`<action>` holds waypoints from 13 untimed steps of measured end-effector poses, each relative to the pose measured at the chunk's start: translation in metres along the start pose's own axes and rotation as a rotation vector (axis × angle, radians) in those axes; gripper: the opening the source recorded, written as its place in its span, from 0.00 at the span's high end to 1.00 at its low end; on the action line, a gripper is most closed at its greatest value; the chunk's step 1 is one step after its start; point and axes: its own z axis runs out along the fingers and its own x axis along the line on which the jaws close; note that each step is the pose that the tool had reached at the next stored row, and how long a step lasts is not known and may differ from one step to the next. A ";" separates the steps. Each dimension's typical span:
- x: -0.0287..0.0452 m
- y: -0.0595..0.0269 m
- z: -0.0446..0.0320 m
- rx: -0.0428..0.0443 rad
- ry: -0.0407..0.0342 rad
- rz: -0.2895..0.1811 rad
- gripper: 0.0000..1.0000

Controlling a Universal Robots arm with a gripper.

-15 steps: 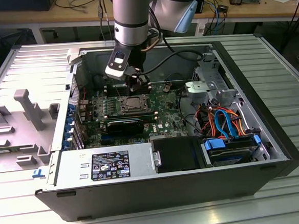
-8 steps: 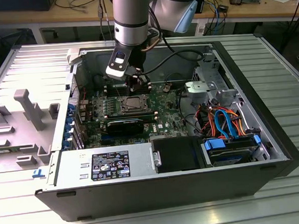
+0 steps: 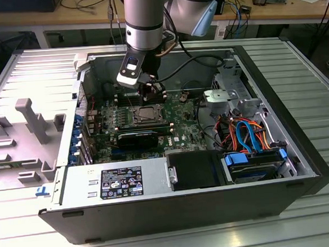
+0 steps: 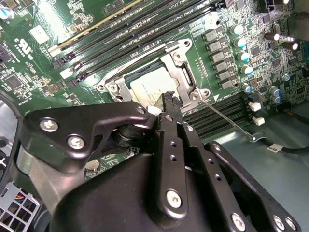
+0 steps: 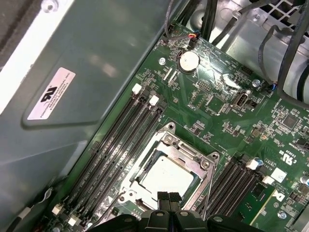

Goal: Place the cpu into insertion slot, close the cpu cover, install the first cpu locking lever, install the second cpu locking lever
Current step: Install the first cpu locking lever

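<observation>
Dull silver cpu lies flat under the closed cover, clenched tool at its twelve o'clock in the exterior view.

Exterior view — cpu in insertion slot, cpu cover over it; gripper at slot's 12 o'clock, graphics card at 6.

Bright overhead light, white glare on motherboard, soft shadows inside case
</observation>
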 end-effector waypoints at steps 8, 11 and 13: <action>0.0000 0.0000 0.0000 0.0005 -0.0010 -0.027 0.89; 0.0000 0.0000 0.0000 0.0007 -0.0014 -0.038 0.89; 0.0000 0.0000 0.0000 0.0008 -0.0015 -0.040 0.89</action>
